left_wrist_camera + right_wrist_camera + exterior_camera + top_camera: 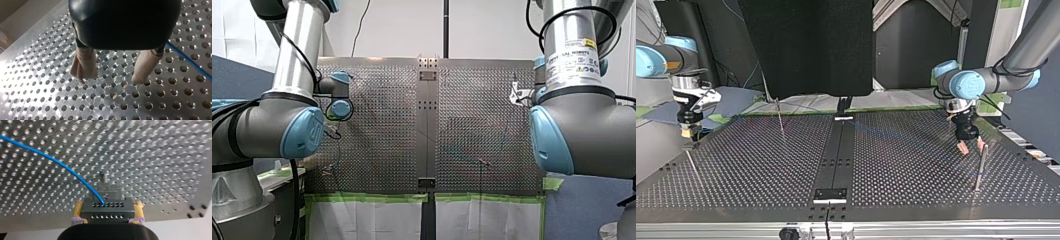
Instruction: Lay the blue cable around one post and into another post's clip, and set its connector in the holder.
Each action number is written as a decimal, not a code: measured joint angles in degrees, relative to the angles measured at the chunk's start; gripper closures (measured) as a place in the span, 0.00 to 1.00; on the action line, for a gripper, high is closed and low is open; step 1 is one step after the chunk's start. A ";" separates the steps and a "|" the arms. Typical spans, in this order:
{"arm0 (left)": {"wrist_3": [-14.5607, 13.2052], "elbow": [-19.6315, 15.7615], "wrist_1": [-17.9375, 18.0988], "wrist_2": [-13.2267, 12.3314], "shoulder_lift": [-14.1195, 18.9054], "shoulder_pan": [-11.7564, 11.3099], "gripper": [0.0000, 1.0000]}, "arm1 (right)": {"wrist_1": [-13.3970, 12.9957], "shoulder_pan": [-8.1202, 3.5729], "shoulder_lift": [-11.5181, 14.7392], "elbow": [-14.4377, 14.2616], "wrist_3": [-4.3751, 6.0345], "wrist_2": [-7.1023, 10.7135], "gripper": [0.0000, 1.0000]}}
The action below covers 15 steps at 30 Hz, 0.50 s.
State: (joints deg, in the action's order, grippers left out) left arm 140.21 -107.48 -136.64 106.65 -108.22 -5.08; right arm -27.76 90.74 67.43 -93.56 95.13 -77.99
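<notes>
The right tool [108, 204] is clamped on the connector [107, 210], and the blue cable [50, 158] arcs over the tabletop [37, 87]. The left tool [110, 79] hangs apart, empty. Routing looks unstarted; the next move is to lead the cable around a post [981, 167].

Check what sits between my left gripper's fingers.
Nothing but bare perforated table, per the left wrist view. The left gripper is open; the blue cable passes beside it, outside the gap.
</notes>
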 joint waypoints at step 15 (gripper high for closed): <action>-0.71 0.01 0.00 0.04 0.00 0.20 0.00 | 2.77 -2.17 -1.83 5.09 0.29 5.93 1.00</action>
State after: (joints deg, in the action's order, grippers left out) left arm 139.50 -107.47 -136.64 106.69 -108.22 -4.88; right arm -24.99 88.57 65.61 -88.47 95.42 -72.06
